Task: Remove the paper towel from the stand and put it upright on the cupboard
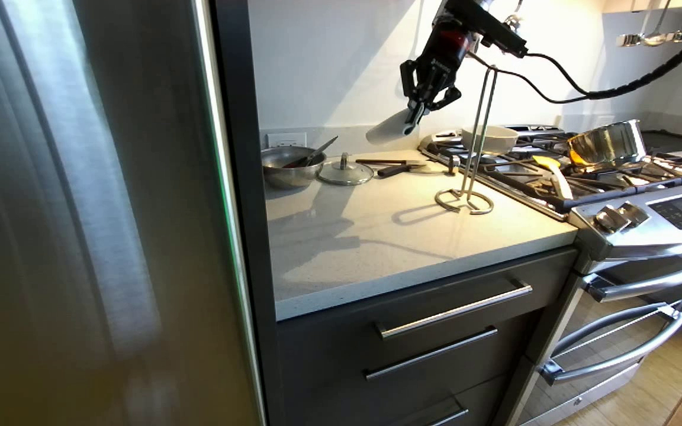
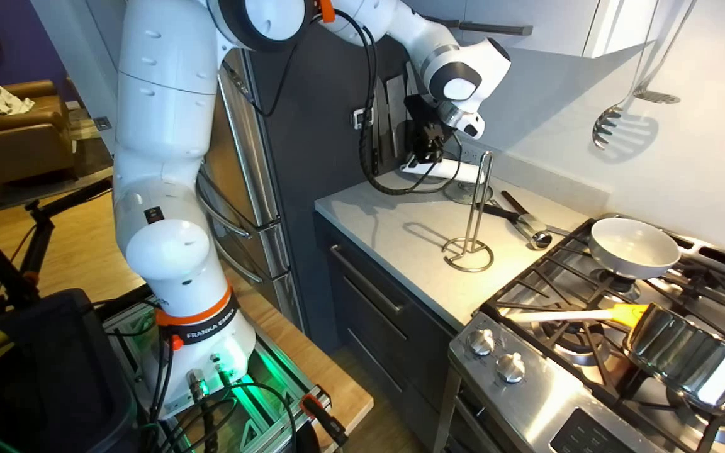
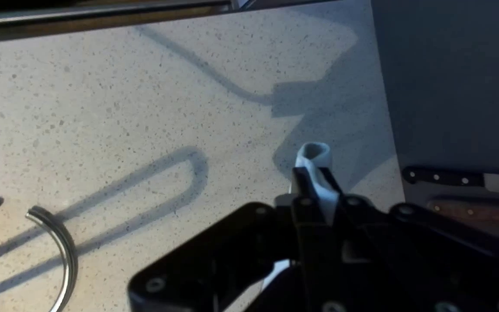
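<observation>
Grey-fronted cupboard (image 1: pixel 436 299) carries the wire stand (image 1: pixel 476 136) on its pale top, rod bare. Paper towel (image 1: pixel 387 129) hangs in the air above that top, tilted far from upright. Gripper (image 3: pixel 315 177) jaws clamp it near one end. Step in hand, I judge: transfer; removal complete. Next: rotate to vertical, lower, seat flat, release.

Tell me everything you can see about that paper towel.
The paper towel is a slim white tube, papery-looking, with an open, hollow end in the wrist view. It is off the stand, tilted far from upright, in the air above the cupboard. The gripper is shut on it near that end; no other contact is clear.
</observation>
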You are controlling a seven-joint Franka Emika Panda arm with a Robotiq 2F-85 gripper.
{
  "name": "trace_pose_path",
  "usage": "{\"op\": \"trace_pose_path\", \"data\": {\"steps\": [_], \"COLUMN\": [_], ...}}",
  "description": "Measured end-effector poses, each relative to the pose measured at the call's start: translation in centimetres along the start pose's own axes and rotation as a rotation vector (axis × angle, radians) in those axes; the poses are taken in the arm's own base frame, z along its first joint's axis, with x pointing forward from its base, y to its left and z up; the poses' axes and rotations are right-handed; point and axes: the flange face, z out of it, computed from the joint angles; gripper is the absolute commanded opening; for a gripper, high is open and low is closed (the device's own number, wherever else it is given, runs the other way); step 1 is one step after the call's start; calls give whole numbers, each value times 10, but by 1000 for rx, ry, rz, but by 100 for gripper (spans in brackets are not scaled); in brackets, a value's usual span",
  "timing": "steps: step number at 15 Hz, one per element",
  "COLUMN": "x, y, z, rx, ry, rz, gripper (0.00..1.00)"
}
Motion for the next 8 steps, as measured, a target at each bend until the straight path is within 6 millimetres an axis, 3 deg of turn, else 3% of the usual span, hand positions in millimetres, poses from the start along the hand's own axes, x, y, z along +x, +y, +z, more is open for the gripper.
{"op": "trace_pose_path", "data": {"steps": [7,8], "x": [-21,-23], "y": [7,7], "z": [-7,-6], "rx": [66,82], "ry": [-267,-303], "rz": [226,257], "gripper": [2,7]}}
